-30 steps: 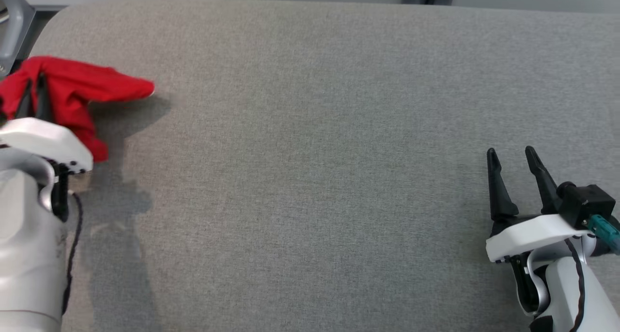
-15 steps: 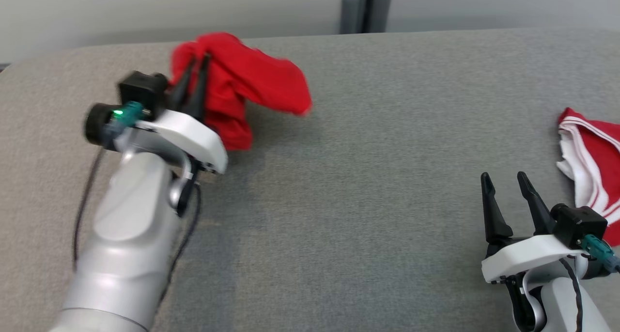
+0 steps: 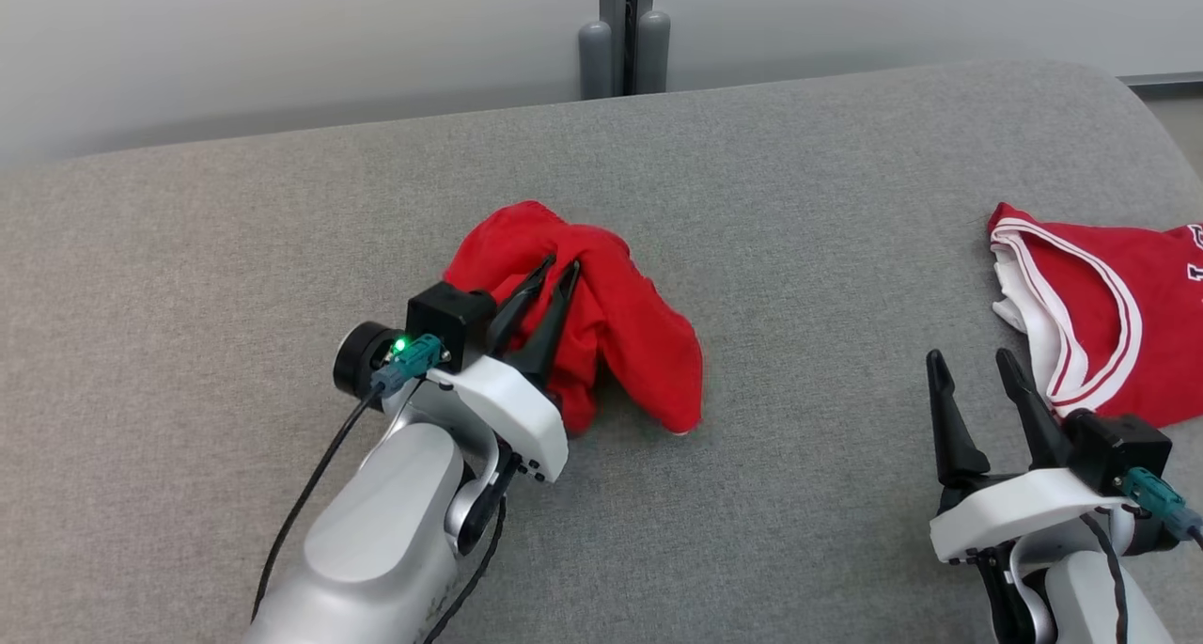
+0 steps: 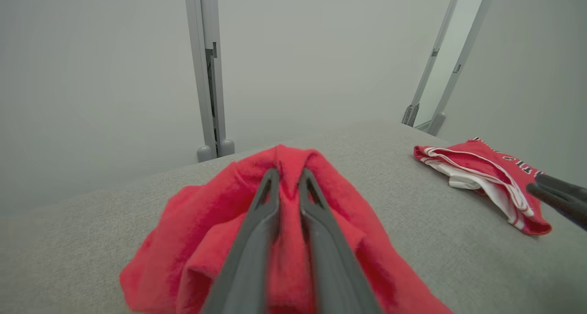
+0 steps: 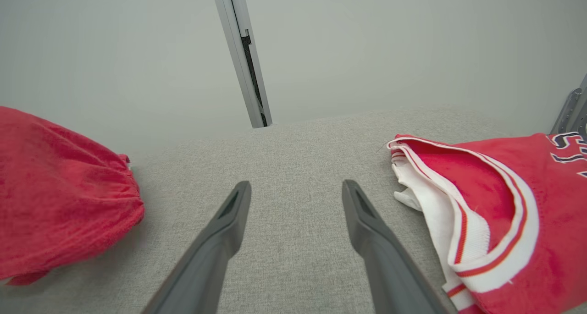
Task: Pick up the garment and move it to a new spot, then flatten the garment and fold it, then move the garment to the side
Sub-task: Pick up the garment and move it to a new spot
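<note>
Over to a grey fabric table, wide across the head view, rounded at the far right corner. Carries a bunched red garment near the middle, lower fold touching the cloth. Holds a rumpled red jersey with white trim at the right edge, well apart from the garment.

- The garment hangs from the left hand over the surface, a little left of the middle, between its near and far edges.
- The left hand comes in from the near left, its fingers over the garment and closed on a fold of it.
- The jersey lies at the surface's right edge, well apart from the garment.
- The right hand is at the near right, just left of the jersey.
- A post stands behind the far edge, beyond the garment.
</note>
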`<state>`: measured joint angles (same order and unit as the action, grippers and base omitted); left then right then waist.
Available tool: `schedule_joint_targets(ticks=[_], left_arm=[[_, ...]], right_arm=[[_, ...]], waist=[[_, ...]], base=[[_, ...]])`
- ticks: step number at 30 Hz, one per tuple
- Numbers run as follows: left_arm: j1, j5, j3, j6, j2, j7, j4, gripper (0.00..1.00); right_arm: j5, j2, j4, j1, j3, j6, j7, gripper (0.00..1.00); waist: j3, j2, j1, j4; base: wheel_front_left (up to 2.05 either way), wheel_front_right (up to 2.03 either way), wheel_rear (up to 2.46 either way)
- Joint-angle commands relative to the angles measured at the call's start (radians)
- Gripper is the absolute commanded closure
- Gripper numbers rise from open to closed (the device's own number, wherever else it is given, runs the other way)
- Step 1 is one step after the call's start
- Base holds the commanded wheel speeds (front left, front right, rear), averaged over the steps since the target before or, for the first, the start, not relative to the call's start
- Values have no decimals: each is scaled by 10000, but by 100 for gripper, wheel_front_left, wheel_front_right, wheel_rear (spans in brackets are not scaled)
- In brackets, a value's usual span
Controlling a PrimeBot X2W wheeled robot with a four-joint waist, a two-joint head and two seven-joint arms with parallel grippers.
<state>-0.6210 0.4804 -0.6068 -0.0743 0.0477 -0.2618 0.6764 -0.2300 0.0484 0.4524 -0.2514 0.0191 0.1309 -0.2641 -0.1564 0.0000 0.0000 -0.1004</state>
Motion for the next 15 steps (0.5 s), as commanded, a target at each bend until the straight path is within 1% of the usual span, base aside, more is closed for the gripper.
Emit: schedule_joint_targets(ticks=[1, 5, 10, 13, 14, 15], left_arm=[[270, -4, 28, 177, 69, -37, 18, 0], [848, -259, 572, 604, 65, -38, -90, 0], [2018, -760, 1664, 878, 262, -26, -433, 0], [2758, -1053, 2309, 925, 327, -26, -777, 0], [2992, -1140, 2480, 806, 339, -26, -884, 0], [3218, -1236, 2717, 806, 382, -26, -999, 0]], right_arm=[[30, 57, -26, 72, -64, -4, 1, 0], [53, 57, -68, 212, -153, -4, 1, 0], [108, 54, -75, 392, -269, -4, -1, 0], [116, 57, -59, 530, -270, -4, 1, 0], [107, 56, -37, 584, -266, -4, 1, 0], [73, 57, -10, 626, -244, -4, 1, 0]], waist=[[38, 0, 0, 69], [241, 0, 0, 312], [582, 0, 0, 683], [823, 0, 0, 897], [916, 0, 0, 960], [999, 0, 0, 1006]], base=[[0, 0, 0], [0, 0, 0], [0, 0, 0], [0, 0, 0], [0, 0, 0], [0, 0, 0]])
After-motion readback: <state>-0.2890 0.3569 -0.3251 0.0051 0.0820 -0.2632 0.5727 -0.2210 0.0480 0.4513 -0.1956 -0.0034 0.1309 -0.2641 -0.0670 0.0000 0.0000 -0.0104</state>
